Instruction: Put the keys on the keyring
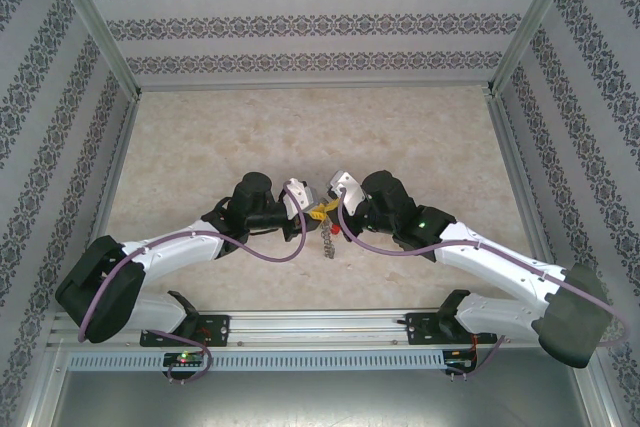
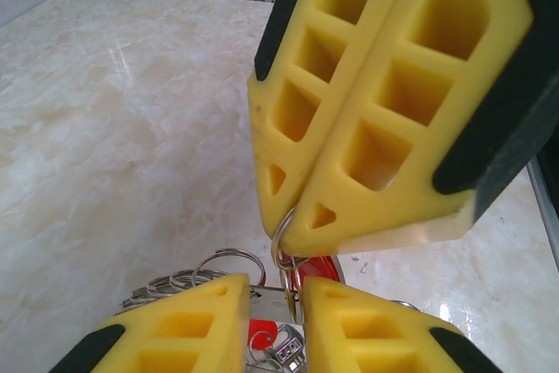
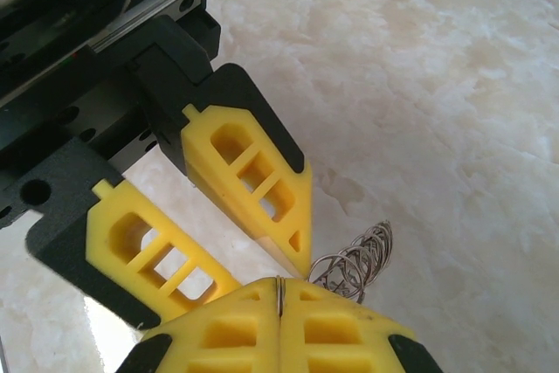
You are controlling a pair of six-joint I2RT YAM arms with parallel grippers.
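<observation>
Over the marble table (image 1: 200, 147), the two arms are meeting at centre, and the right gripper (image 2: 293, 238) is pinching a thin loop of the keyring (image 3: 354, 261) between fully closed fingers. The left gripper (image 2: 278, 303), at 6 o'clock beneath it in the left wrist view, is standing narrowly parted around the ring's metal near a red-headed key (image 2: 262, 332), though whether it is gripping cannot be told. Threading appears to be in hand; the next move likely calls for fine alignment of key and loop.

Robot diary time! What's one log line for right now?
stage: threading mid-air | right gripper: shut on keyring | left gripper: jaws slightly apart around ring's metal | table: marble
</observation>
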